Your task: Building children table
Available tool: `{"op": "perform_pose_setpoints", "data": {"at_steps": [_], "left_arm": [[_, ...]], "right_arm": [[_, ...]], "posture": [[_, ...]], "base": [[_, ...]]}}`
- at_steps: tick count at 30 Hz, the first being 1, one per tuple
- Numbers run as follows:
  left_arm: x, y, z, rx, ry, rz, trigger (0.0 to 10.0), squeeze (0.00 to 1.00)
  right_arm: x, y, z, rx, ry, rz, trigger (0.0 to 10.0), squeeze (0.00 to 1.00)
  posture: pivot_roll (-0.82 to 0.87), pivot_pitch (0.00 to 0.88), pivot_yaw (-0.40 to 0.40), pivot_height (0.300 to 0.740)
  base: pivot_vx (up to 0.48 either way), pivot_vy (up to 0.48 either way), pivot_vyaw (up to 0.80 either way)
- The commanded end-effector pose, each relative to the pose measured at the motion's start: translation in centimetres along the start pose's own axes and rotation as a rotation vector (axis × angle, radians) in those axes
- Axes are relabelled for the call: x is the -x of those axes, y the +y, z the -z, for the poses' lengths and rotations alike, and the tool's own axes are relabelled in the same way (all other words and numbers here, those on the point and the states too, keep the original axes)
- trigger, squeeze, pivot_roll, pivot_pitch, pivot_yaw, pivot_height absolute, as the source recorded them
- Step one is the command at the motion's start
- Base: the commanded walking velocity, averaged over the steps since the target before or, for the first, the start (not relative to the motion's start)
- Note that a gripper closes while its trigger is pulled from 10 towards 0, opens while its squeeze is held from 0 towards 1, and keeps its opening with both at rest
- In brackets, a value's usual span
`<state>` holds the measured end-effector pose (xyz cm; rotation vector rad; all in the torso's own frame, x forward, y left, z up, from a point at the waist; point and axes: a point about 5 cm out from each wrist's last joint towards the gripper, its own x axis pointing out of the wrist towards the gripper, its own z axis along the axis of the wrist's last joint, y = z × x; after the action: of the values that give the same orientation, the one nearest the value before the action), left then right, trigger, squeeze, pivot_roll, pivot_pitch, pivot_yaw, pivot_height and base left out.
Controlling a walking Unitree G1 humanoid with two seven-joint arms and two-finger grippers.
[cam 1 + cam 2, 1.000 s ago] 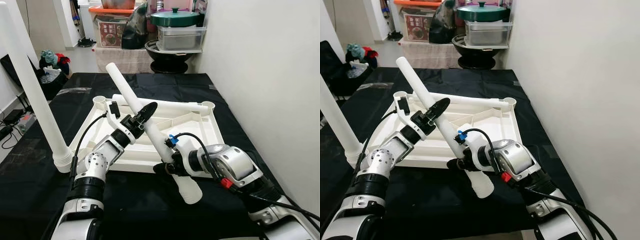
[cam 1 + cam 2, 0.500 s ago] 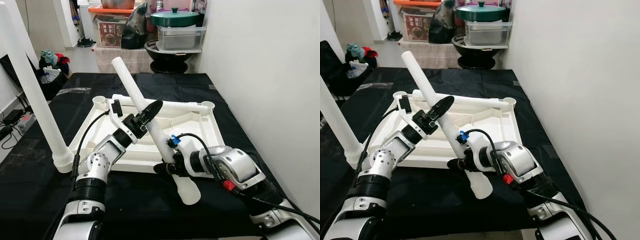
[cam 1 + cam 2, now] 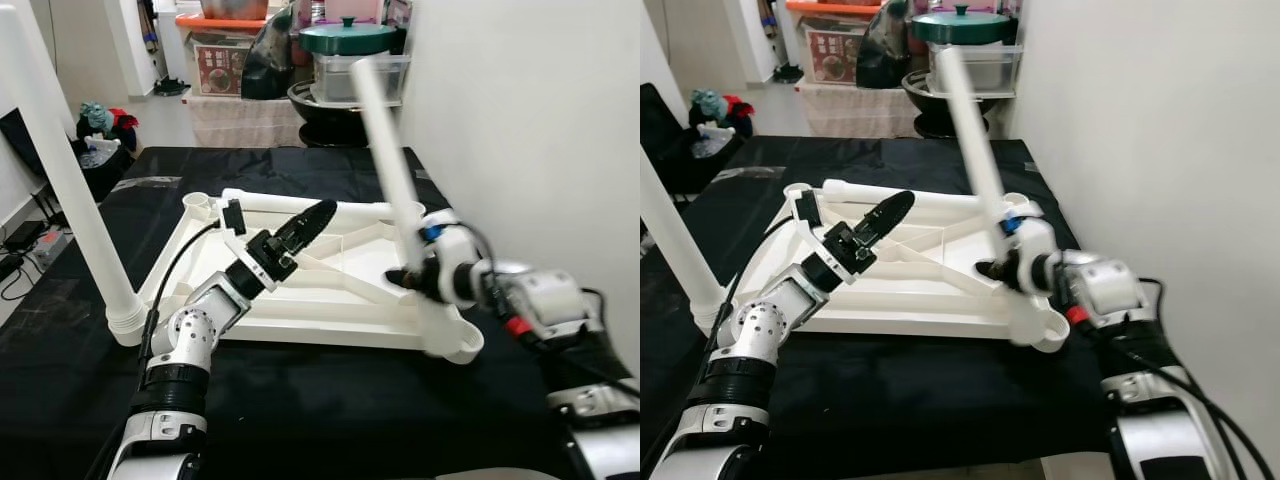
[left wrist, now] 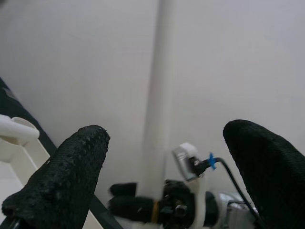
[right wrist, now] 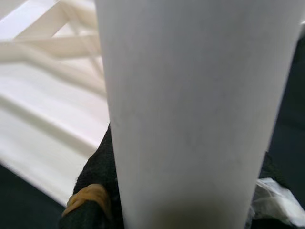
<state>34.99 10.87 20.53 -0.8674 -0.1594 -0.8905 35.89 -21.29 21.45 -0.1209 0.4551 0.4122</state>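
Right now the right tool is clamping the white table leg low on its shaft, holding it nearly upright with its foot end at the near right corner socket of the upturned white tabletop. The leg is blurred in the head views, so whether it is actually seated in that socket, I cannot tell. The left tool is hovering over the middle of the tabletop, its fingers spread and gripping nothing.

And that is the risk as I judge it: one clamp so low on a long leg (all that length swaying above it) is leaving the top free to lean, and a leg going in crooked could jam or skid off the socket rim. Pushing down on that corner could also be tipping or sliding the tabletop across the black surface. Another leg is already standing at the tabletop's near left corner, so any jolt could be shaking that one too.
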Motion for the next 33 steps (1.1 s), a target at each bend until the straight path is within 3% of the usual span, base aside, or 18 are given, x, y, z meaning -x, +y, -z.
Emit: {"op": "perform_pose_setpoints", "data": {"at_steps": [1,6,7,9,10,15,18,25,31,33], "left_arm": [[0.7,0.4,-0.2,-0.006,-0.009,-0.03,10.0,1.0],[1.2,0.5,-0.2,0.002,-0.007,-0.041,10.0,1.0],[1.5,0.7,0.1,0.005,-0.002,-0.061,10.0,0.44],[1.6,0.8,0.2,0.005,-0.001,-0.071,10.0,0.44],[1.7,1.0,0.3,0.004,-0.002,-0.09,10.0,0.0],[2.2,1.8,0.6,-0.002,-0.016,-0.168,10.0,0.0],[2.4,2.1,0.6,-0.006,-0.018,-0.195,10.0,0.0],[2.9,2.9,0.6,-0.018,-0.02,-0.262,10.0,0.0],[2.9,3.1,0.4,-0.025,-0.035,-0.286,10.0,0.0],[3.0,3.2,0.5,-0.029,-0.037,-0.3,10.0,0.0]], "right_arm": [[0.8,-1.1,-0.5,-0.017,-0.032,0.026,0.0,0.0],[1.9,-2.8,-0.9,-0.035,-0.078,0.084,0.0,0.0],[2.3,-4.2,-0.9,-0.041,-0.14,0.177,0.0,0.0],[2.5,-4.8,-0.8,-0.039,-0.163,0.218,0.0,0.0],[2.5,-5.2,-0.6,-0.028,-0.2,0.28,0.0,0.0],[2.3,-5.4,1.7,-0.091,-0.326,0.445,0.0,0.0],[2.3,-5.4,2.6,-0.103,-0.347,0.5,0.0,0.0],[2.3,-5.8,6.2,-0.02,-0.381,0.698,0.0,0.0],[2.3,-5.5,6.9,-0.005,-0.448,0.768,0.0,0.0],[1.9,-5.2,7.4,-0.055,-0.475,0.782,0.0,0.0]], "posture": [[-0.01,0.0,-0.028,0.74],[-0.01,0.0,-0.027,0.74],[-0.01,0.0,-0.027,0.74],[-0.01,0.0,-0.027,0.74],[-0.01,0.0,-0.032,0.74],[-0.01,0.0,-0.032,0.74],[0.0,0.0,-0.029,0.74],[0.01,0.0,-0.023,0.74],[0.02,0.0,-0.028,0.74],[0.02,0.0,-0.034,0.74]], "base": [[0.0,0.0,0.0],[0.0,0.0,0.0],[0.0,0.0,0.0],[0.0,0.0,0.0],[0.0,0.0,0.0],[0.0,0.0,0.0],[0.0,0.0,0.0],[0.0,0.0,0.0],[0.0,0.0,0.0],[0.0,0.0,0.0]]}}
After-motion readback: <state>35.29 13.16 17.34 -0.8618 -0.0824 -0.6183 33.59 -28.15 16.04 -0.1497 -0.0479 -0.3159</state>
